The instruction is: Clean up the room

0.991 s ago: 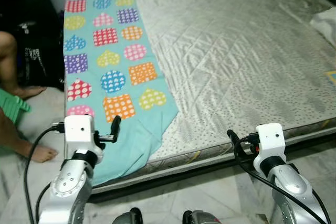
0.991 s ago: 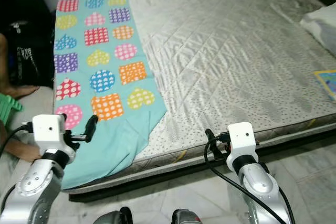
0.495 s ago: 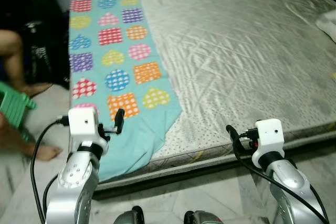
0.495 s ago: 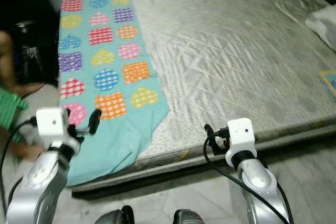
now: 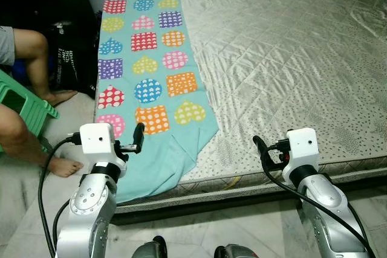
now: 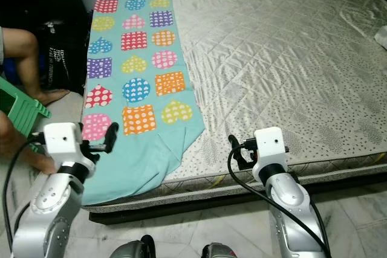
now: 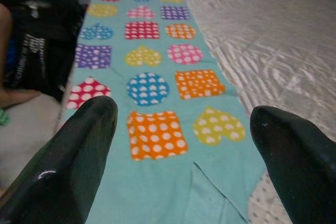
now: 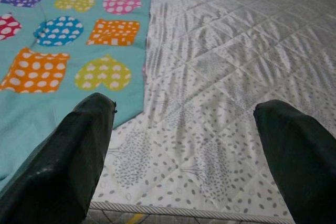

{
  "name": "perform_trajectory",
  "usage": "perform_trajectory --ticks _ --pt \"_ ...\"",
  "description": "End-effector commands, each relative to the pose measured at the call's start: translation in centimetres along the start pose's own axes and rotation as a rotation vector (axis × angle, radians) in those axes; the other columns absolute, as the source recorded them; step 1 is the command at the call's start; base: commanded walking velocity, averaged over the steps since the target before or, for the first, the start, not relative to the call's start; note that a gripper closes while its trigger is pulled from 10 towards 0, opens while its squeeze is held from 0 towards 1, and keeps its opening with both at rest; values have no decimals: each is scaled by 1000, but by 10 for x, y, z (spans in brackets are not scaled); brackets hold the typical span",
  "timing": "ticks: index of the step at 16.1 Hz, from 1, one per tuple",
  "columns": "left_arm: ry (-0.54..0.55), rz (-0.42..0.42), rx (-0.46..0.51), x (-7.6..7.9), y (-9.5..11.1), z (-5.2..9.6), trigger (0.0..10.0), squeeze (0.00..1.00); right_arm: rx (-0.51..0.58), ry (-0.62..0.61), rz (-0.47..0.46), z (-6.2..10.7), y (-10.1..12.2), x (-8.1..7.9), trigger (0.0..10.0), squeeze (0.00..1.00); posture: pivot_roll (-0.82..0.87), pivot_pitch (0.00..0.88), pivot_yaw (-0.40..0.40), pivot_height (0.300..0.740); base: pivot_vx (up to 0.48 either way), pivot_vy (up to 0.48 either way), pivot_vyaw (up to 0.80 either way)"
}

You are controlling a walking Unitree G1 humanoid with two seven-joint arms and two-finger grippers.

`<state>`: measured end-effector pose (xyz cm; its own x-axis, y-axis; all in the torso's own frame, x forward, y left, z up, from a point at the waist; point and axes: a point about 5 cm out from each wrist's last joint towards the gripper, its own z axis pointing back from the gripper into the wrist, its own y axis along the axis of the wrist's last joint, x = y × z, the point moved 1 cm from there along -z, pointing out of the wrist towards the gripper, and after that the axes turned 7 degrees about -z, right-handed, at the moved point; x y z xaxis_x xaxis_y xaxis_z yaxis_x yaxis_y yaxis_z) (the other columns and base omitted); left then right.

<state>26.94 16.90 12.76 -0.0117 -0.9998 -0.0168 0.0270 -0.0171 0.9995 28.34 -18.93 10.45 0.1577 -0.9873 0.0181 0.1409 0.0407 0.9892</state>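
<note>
One turquoise blanket (image 5: 151, 83) with coloured dotted hearts and squares lies flat along the mattress's (image 5: 290, 58) left edge. I see both the left gripper (image 7: 181, 129) and the right gripper (image 8: 184, 129) spread wide before it.

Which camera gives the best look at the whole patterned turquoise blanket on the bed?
The left eye view: the blanket shows end to end, down to where it hangs over the mattress edge. The right eye view matches it. Both wrist views crop it behind their fingers.

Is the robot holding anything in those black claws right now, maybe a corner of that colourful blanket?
No, nothing. The left gripper and right gripper are both open and empty, poised above the near edge of the blanket and the mattress.
</note>
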Motion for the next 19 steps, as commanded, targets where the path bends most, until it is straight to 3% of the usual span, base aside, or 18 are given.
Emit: perform_trajectory --ticks 1,3,8,19 --pt "35 -21 -14 -9 -3 -1 10000 0 3 18 8 -4 -1 -6 10000 0 -165 143 36 740 0 0 800" --pt "32 -26 -4 -10 -1 -3 10000 0 9 16 -8 -8 -1 -9 10000 0 -155 137 36 740 0 0 747" --pt "59 -32 -8 -17 -4 1 10000 0 33 7 -83 -6 1 -10 10000 0 -144 126 34 740 0 0 0" --pt "49 -30 6 -14 -1 -4 10000 0 32 33 -76 -7 -1 -13 10000 0 -145 113 32 595 0 0 0"
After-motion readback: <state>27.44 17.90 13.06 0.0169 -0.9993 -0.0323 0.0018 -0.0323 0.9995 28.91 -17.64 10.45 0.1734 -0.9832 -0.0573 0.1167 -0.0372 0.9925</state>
